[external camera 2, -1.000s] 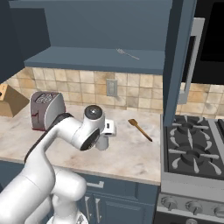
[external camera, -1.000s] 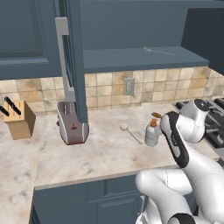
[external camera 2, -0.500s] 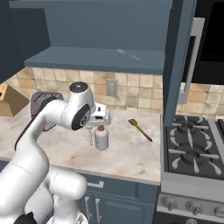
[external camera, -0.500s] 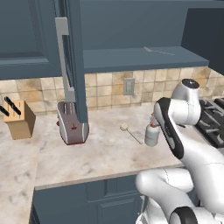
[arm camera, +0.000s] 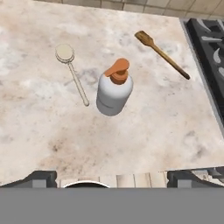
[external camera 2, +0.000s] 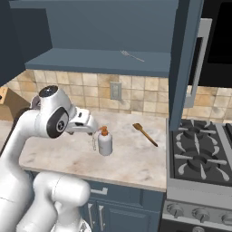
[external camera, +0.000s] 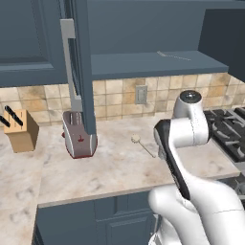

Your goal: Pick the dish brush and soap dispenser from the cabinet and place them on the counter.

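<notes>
The soap dispenser (arm camera: 113,91), a white bottle with an orange pump, stands upright on the beige counter (arm camera: 144,135). The dish brush (arm camera: 72,74) lies flat just beside it, round head away from me. From the right base view, the soap dispenser (external camera 2: 105,142) has the brush (external camera 2: 94,144) on its left, partly hidden by my gripper. My gripper (external camera 2: 90,126) hangs open above and to the left of the bottle, holding nothing. Its fingertips (arm camera: 43,177) stand wide apart, well back from both things. The cabinet (external camera 2: 104,61) stands open above, its door (external camera: 79,72) swung out.
An orange-brown spatula (arm camera: 162,53) lies right of the bottle, near the stove (external camera 2: 199,154). A toaster (external camera: 79,140) and knife block (external camera: 21,130) stand at the left. A thin grey fork (external camera 2: 132,55) rests on the cabinet shelf. The open doors hang over the counter.
My arm has risen and drawn back from the soap dispenser, which stays standing on the counter. The brush and spatula have not moved.
</notes>
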Controlling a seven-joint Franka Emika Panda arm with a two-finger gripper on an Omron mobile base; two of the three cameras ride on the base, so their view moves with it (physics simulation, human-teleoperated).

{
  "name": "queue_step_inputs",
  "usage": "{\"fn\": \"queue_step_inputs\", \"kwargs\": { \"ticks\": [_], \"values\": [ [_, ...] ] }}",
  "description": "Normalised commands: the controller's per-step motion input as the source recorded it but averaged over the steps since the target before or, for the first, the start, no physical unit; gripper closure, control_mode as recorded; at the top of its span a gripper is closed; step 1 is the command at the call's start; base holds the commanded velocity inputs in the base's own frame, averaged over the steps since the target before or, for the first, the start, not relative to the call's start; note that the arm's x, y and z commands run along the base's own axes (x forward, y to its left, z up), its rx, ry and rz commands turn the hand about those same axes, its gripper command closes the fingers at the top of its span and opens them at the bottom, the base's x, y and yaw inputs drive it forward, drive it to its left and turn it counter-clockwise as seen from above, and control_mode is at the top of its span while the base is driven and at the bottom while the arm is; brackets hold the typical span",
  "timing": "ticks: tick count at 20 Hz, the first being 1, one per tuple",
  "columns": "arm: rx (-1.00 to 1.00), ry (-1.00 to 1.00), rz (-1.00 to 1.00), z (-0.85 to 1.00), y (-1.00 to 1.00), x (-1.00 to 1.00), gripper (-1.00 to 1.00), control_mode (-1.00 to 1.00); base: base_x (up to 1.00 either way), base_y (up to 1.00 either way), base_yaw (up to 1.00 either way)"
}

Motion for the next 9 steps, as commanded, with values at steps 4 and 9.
{"fn": "queue_step_inputs", "kwargs": {
  "ticks": [4,9],
  "values": [
    [-0.03,-0.1,-0.18,-0.05,0.54,-0.48,-1.0,-1.0,0.0,0.0,0.0],
    [0.01,-0.1,-0.05,0.0,0.37,-0.59,-1.0,-1.0,0.0,0.0,0.0]
  ]
}}
